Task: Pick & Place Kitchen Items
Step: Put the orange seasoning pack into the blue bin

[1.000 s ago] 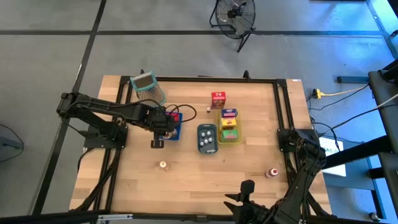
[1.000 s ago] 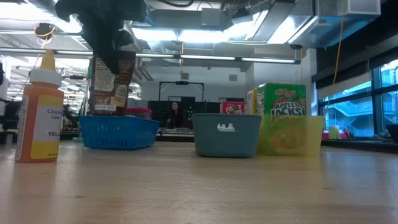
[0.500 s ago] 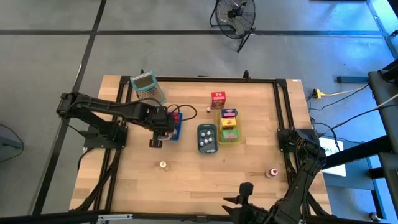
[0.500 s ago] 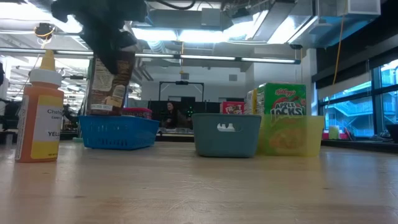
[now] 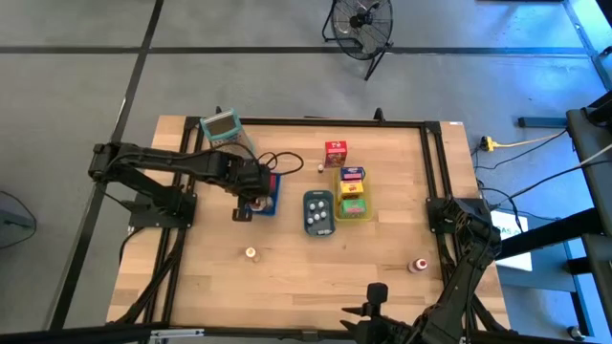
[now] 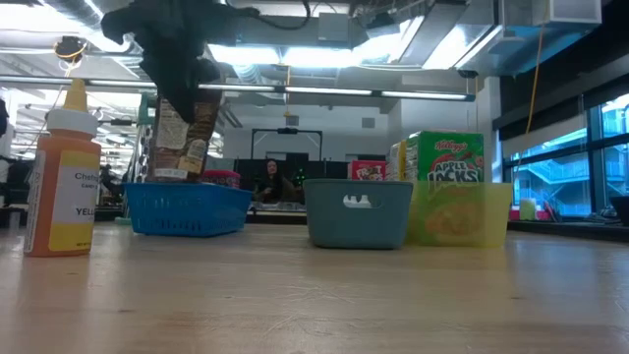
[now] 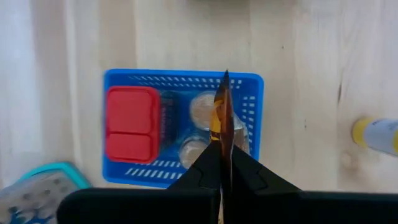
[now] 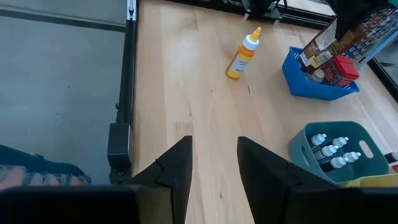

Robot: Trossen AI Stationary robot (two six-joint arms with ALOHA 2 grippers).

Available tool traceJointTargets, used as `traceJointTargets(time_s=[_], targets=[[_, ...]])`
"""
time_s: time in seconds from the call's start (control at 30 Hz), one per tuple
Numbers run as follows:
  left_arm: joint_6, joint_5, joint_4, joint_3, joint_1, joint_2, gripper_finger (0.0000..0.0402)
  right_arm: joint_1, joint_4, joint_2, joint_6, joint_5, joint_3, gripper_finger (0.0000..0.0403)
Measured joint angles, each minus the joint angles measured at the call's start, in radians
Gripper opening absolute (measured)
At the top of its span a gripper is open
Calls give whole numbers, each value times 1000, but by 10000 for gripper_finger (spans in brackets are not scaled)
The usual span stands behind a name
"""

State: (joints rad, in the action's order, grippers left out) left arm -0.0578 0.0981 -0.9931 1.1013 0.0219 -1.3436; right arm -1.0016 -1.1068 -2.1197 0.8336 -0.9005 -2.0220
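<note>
Movement over the last second has been small but telling: the left gripper has stayed above the blue tray, shifting only slightly, carrying a flat brown packet clamped between its fingers. A second ago the packet hung nearly plumb; now, seen from table level, it leans, its lower end swung toward the tray's middle and its upper end lost in the dark of the fingers. To my eye that puts the placing step close to done, with only the lowering and the release left.

From the left wrist the packet shows edge-on, a thin brown and orange sliver running straight out from between the closed fingers, so its long axis follows the fingers' own line and points down into the tray. Beyond its tip sit a red box to one side and a couple of round lidded pieces just beside the sliver, so the free room for it is tight.

The right gripper waits over the near edge of the table, a little right of its middle, its fingers parted and holding nothing. An orange sauce bottle stands well ahead of those fingers, on bare wood apart from the tray.
</note>
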Motion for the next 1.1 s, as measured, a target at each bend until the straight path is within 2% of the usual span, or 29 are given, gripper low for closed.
traceJointTargets(time_s=[0.17,0.3,0.47,0.73,0.87,1.1], targets=[[-47,-66,52,-79,0,-16,2,0,20,0,0,2,0,131],[-87,16,103,-136,1,-15,2,0,24,0,0,14,0,131],[-86,-73,106,-139,16,-11,2,0,47,0,0,14,0,131],[-80,-143,106,-138,15,-11,2,0,59,0,0,15,0,131],[-88,-142,107,-138,13,-11,2,0,59,0,0,15,0,131],[3,-135,168,-138,13,-11,18,0,56,0,0,15,0,131]])
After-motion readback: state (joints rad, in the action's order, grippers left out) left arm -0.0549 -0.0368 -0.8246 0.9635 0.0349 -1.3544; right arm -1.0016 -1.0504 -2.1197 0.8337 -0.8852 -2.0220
